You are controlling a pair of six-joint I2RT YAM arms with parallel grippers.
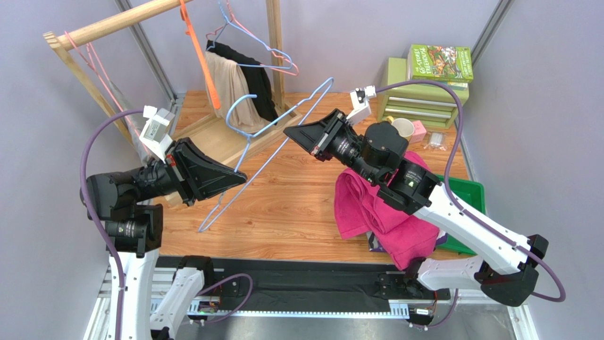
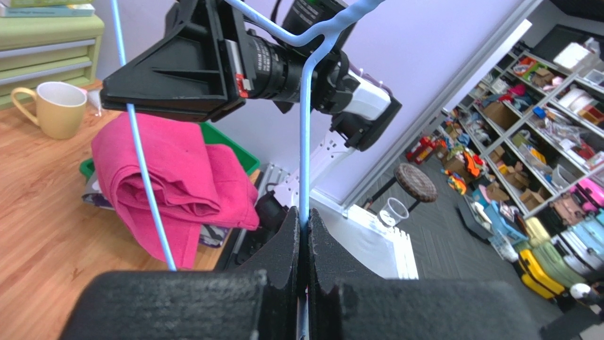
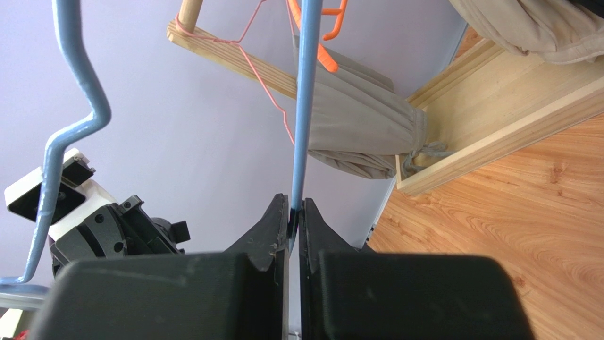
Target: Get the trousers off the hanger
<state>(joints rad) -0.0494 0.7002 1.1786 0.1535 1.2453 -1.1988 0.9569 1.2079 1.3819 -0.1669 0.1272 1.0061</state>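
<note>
Left tool (image 2: 303,219): pressed together, pinching the thin light-blue wire hanger (image 2: 305,142).
Right tool (image 3: 293,205): pressed together on the same wire.
Trousers: plain magenta folded trousers (image 1: 368,205) lie on the wooden table (image 1: 298,205), right of centre, over the camouflage-patterned pair (image 2: 213,235). The hanger is bare.
Our judgement: lower the hanger level, left of the pile, then free one tool at a time.

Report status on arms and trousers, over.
Left gripper, right gripper: shut on bare light blue wire hanger. Plain magenta pink trousers heaped on wooden table, off hanger. Right arm hangs over them.
</note>
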